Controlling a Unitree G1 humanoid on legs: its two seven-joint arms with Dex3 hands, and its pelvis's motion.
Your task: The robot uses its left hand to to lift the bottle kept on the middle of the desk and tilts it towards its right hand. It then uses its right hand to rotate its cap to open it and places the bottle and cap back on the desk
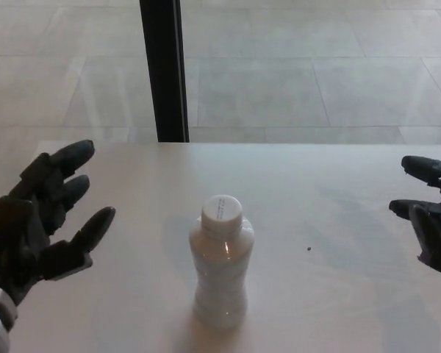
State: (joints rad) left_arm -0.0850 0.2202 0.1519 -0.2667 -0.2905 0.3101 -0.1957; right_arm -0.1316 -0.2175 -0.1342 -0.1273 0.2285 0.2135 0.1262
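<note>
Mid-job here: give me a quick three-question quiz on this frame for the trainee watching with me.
1. True or false: the left hand already grips the bottle.
2. The cap is: A) lying on the desk, B) on the bottle, C) in the right hand.
3. Fill in: the bottle stands ______ on the desk.

Key:
1. False; the hand is open, apart from the bottle.
2. B; the right hand is open and empty.
3. Upright.
</note>
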